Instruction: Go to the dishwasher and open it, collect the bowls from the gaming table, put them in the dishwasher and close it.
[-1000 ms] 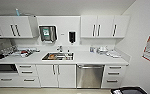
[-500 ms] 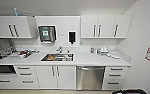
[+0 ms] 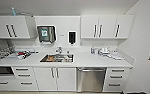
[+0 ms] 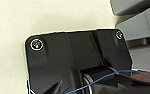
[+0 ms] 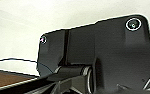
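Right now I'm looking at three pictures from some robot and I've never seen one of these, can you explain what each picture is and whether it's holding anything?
The machine is a wheeled robot with two arms. The wide picture comes from a camera high on its head, facing a white kitchenette. Under the counter sits the dishwasher, steel-fronted with a bar handle, its door shut. To its left is the sink, and farther left a dish rack with items I cannot identify. Wall cabinets hang above, with a paper towel dispenser between them.

The other two pictures come from cameras on each wrist. The big dark plate in them is part of the robot itself, not something in the room. The jaws are not visible there, so I cannot say whether anything is held.
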Controlling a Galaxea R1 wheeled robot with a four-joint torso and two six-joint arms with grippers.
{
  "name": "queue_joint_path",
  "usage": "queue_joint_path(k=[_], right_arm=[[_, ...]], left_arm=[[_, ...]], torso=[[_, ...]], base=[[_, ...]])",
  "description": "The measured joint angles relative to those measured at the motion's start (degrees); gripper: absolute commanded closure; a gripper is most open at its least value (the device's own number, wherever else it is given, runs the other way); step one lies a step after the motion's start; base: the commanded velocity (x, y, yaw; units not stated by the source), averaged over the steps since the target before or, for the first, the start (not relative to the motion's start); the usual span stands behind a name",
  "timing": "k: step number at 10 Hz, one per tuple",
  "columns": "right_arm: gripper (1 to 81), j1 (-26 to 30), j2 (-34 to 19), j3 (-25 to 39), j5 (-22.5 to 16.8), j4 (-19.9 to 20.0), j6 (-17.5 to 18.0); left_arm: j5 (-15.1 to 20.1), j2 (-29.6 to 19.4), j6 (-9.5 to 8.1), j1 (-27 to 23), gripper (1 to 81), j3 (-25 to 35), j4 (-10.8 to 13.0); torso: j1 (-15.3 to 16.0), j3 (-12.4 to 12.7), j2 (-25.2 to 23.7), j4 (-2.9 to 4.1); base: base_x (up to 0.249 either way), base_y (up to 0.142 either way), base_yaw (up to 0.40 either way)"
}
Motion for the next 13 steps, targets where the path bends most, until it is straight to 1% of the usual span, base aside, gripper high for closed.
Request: queue_joint_path(k=[10,13], right_arm=[[1.0,-0.06,0.02,0.00,-0.07,-0.02,0.02],[1.0,0.39,0.20,-0.02,0.15,0.00,0.02]], left_arm=[[0.00,0.00,0.00,0.48,1.0,0.00,0.00],[-0.29,0.02,0.00,-0.35,1.0,-0.04,0.00]], torso=[[-0.02,0.00,-0.02,0.00],[0.04,-0.02,0.02,0.00]], base=[[0.099,0.000,0.000],[0.099,0.000,0.000]])
